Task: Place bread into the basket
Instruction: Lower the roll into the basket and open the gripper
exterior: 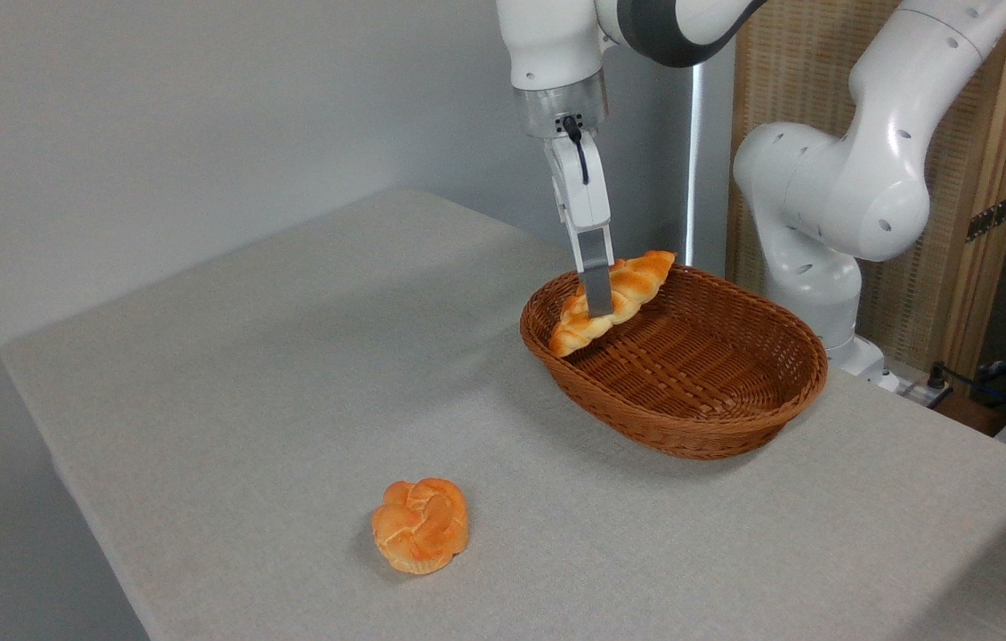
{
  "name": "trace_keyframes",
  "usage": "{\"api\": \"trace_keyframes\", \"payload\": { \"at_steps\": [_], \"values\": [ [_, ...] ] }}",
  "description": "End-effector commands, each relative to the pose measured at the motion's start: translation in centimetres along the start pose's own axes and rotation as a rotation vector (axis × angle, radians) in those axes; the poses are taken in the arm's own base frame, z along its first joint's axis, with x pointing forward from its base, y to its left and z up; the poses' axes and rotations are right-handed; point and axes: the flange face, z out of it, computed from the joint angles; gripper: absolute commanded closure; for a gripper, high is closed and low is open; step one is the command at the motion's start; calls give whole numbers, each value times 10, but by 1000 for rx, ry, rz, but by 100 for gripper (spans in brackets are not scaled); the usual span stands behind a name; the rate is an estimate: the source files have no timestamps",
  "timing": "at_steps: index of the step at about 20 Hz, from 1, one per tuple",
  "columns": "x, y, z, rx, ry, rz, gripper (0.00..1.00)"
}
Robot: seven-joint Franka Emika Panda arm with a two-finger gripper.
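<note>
The bread (pixel 623 292), a braided golden-orange loaf with pointed ends, hangs tilted over the left rim of the basket (pixel 717 418), its lower tip toward the front left and its upper tip toward the back. My gripper (pixel 597 304) comes down from above and is shut on the loaf's middle; only the near finger (pixel 595 271) shows, the other is behind the loaf. The basket is an oval brown wicker one, shallow, and nothing lies inside it.
A round knotted orange bun (pixel 420 524) lies on the grey tablecloth near the front edge, well left of the basket. The arm's white base (pixel 823 231) stands behind the basket at the right. Cables (pixel 1001 383) lie past the table's right edge.
</note>
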Motion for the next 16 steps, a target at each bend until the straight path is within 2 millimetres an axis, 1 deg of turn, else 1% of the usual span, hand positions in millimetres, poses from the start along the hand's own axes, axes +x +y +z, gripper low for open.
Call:
{"api": "trace_keyframes", "payload": {
  "at_steps": [1, 12, 14, 16],
  "values": [
    [-5, -1, -1, 4, 1, 12, 0],
    [-5, -2, -2, 7, 2, 11, 0],
    [-5, -2, -6, 11, 7, 0, 0],
    [-4, -4, -15, 26, 17, -22, 0]
  ]
}}
